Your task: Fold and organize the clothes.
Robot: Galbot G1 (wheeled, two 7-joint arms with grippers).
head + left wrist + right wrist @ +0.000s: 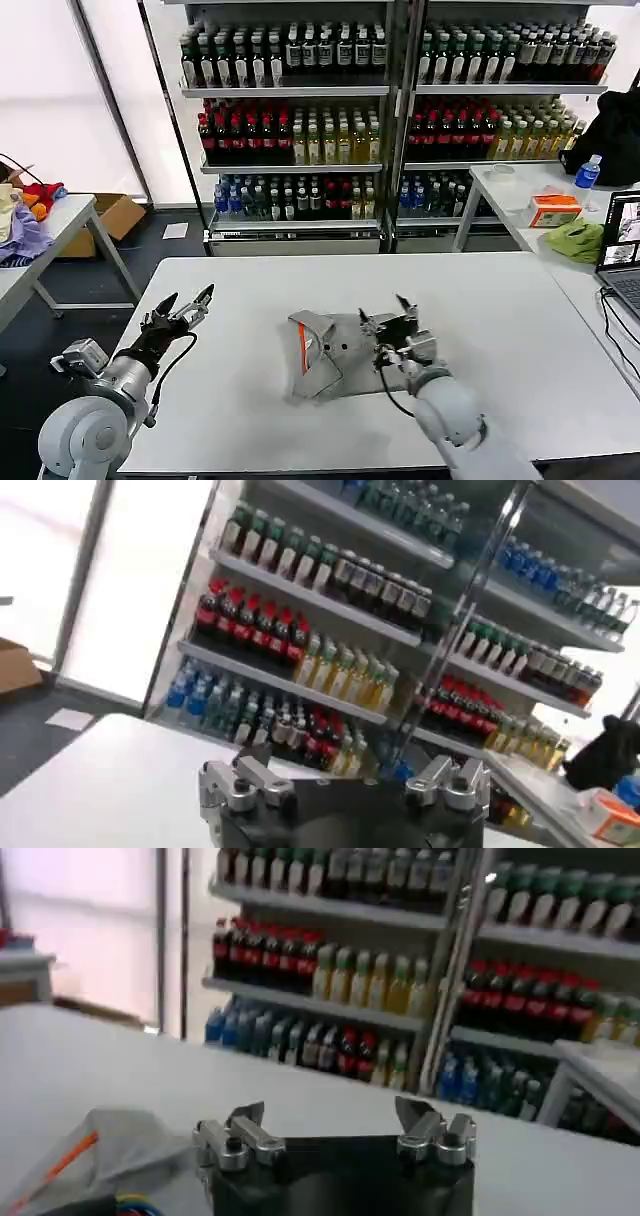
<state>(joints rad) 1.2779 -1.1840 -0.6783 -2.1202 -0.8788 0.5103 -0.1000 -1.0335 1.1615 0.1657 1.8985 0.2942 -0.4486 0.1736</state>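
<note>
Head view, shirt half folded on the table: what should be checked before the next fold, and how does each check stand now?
1. Shirt lies on the table, away from its edges: ok.
2. Fold tidy: ok, lying flat, orange stripe showing.
3. Right gripper open, over the shirt's right side: ok.
4. Left gripper open, over bare table left of the shirt: ok.
5. Either gripper touching cloth: cannot tell for the right; the left is apart.
6. Table around the shirt bare: ok.
</note>
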